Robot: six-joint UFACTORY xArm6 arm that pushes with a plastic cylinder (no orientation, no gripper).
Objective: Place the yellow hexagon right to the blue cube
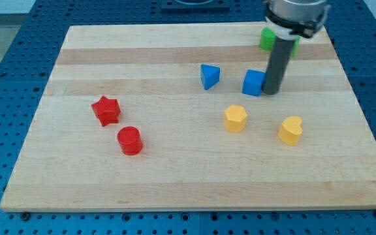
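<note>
The blue cube [253,83] sits on the wooden board [175,176] right of centre, towards the view's top. My tip [271,92] stands right against the cube's right side. The yellow hexagon [235,119] lies below the cube, slightly to the left, apart from both the cube and my tip. The rod rises from the tip to the arm at the view's top right.
A yellow heart [291,130] lies right of the hexagon. A blue triangular block [209,76] lies left of the cube. A green block [268,39] is partly hidden behind the rod. A red star [106,110] and a red cylinder [130,140] lie at the left.
</note>
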